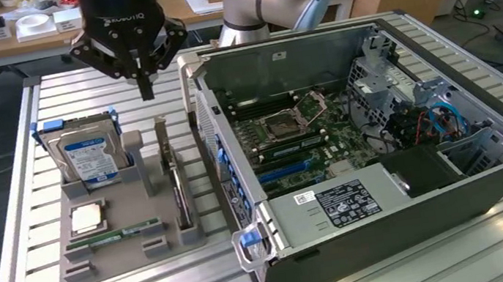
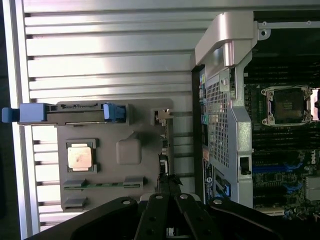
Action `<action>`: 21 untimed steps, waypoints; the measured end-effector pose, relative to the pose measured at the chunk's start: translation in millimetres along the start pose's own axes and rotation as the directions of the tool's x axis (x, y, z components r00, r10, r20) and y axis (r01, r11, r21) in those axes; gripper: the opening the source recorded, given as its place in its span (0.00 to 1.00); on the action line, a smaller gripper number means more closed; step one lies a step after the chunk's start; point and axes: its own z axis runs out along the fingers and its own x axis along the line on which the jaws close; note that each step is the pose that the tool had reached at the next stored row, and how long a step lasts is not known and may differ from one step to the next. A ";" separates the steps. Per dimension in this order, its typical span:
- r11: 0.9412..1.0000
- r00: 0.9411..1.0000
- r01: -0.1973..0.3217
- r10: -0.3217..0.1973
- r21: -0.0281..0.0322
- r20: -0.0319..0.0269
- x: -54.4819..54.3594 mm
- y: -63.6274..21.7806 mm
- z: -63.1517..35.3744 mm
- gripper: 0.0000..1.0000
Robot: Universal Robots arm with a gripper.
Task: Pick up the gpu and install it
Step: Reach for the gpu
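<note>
The gpu [image 1: 174, 178] is a thin dark card standing on edge in a slot of the grey holder tray [image 1: 130, 258], its metal bracket end toward the far side. In the wrist view the gpu [image 2: 164, 150] shows edge-on as a narrow strip. My gripper [image 1: 147, 90] hangs above the far end of the card, clear of it, with fingers shut and pointing down and nothing between them. Its dark fingers [image 2: 159, 212] close to a point, and the gripper [image 2: 169, 184] lines up over the card's edge.
The tray [image 2: 127, 150] also holds an upright hard drive [image 1: 86, 158] with blue tabs, a CPU [image 1: 88, 218] and a green memory stick [image 1: 112, 237]. The open computer case [image 1: 340, 210] lies to the exterior view's right, showing the motherboard [image 1: 294, 131] and blue slots [image 1: 281, 171].
</note>
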 end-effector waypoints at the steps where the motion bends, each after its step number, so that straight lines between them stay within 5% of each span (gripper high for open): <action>1: 1.000 1.000 0.000 0.000 0.000 0.000 0.0 -1.3 -0.1 0.11; 21: 1.000 1.000 0.000 0.000 0.000 0.000 2.0 -23.3 -1.1 0.11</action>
